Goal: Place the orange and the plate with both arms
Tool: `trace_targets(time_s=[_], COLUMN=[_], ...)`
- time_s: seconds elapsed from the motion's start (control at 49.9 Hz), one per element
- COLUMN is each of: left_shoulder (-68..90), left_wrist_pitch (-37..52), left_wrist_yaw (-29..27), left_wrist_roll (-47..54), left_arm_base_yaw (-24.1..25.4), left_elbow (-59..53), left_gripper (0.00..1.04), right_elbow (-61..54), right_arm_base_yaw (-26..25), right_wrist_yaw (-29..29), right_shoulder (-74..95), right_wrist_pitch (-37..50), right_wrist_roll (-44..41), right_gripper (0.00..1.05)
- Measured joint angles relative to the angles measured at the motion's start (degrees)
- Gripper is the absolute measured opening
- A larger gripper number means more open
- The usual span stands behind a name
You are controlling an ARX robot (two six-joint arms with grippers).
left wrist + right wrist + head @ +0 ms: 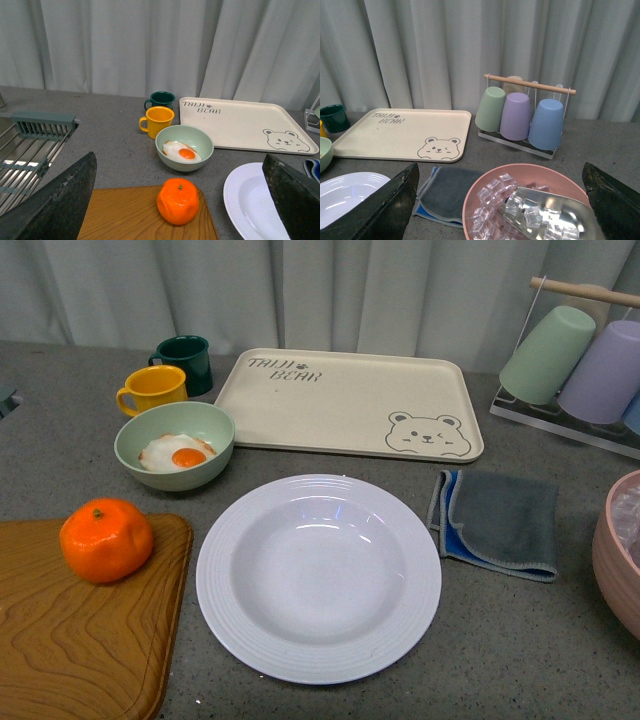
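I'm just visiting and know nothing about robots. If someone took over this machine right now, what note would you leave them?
Left gripper: open, empty, facing the orange.
Right gripper: open, empty.
Orange sits on the wooden board; plate lies empty on the table beside the board.
Done: nothing visible; neither thing is gripped.
Left: pick up and place both orange and plate.

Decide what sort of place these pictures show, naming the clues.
Probably a kitchen counter, staged for practice: a dish-drying rack beside the grey worktop, a wooden cutting board with an orange on it, and a cup rack holding upturned tumblers. The curtain backdrop hints at a mock-up.
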Motion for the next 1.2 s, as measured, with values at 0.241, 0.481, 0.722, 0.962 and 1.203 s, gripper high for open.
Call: trace_targets(time_s=[0.241,0.481,0.722,0.962,1.203], left_shoulder=[0.0,0.0,0.0,0.0,17.1], left_wrist_pitch=[0.0,0.0,0.0,0.0,-7.9], left_wrist_yaw=[0.0,0.0,0.0,0.0,-10.4], left_wrist_roll=[0.0,0.0,0.0,0.0,-8.0], left_arm_base_yaw=[0.0,0.0,0.0,0.0,-5.2], left_elbow=[0.0,0.0,0.0,0.0,4.7], left_gripper=[0.98,0.98,0.98,0.98,0.98], right_elbow=[0.0,0.0,0.0,0.0,0.0], right_arm_base_yaw=[0.0,0.0,0.0,0.0,0.0], right_wrist_yaw=[0.0,0.0,0.0,0.0,0.0], right_shoulder=[0.0,0.0,0.0,0.0,0.0], right_wrist_pitch=[0.0,0.0,0.0,0.0,0.0], right_wrist_roll=[0.0,0.0,0.0,0.0,0.0], right_gripper=[0.95,0.95,0.95,0.95,0.95])
